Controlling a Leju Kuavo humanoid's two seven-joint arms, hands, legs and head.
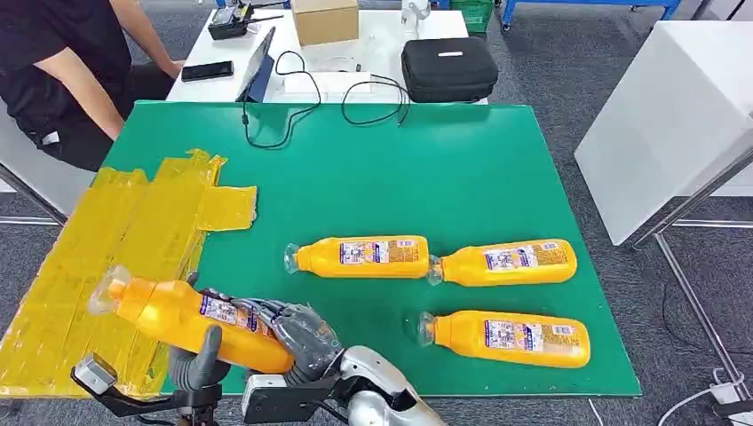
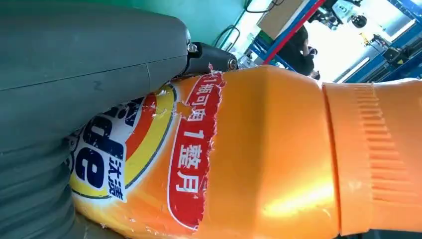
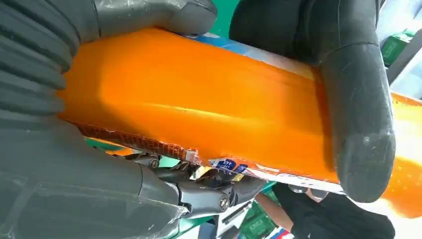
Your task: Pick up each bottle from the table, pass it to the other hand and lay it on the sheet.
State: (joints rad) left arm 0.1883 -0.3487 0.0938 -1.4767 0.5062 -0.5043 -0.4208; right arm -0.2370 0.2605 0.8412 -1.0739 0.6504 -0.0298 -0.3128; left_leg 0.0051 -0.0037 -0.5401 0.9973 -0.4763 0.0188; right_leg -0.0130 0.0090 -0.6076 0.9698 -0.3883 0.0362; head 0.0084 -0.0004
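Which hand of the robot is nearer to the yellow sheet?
Left. The left hand grips the held orange bottle at the yellow sheet's near edge. The right hand grips the same bottle further right, over the green table.

Orange bottles, yellow sheet, perhaps taped

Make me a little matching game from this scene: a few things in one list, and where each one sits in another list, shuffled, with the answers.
Things:
1. held orange bottle
2. yellow sheet
3. black zip case
4. black phone

Places:
A. on the white table beyond the green table, near the seated person's arm
B. spread over the near left part of the green table
C. gripped by both the left hand and the right hand, above the sheet's edge
D. on the white table, at its right end

Pairs: 1-C, 2-B, 3-D, 4-A
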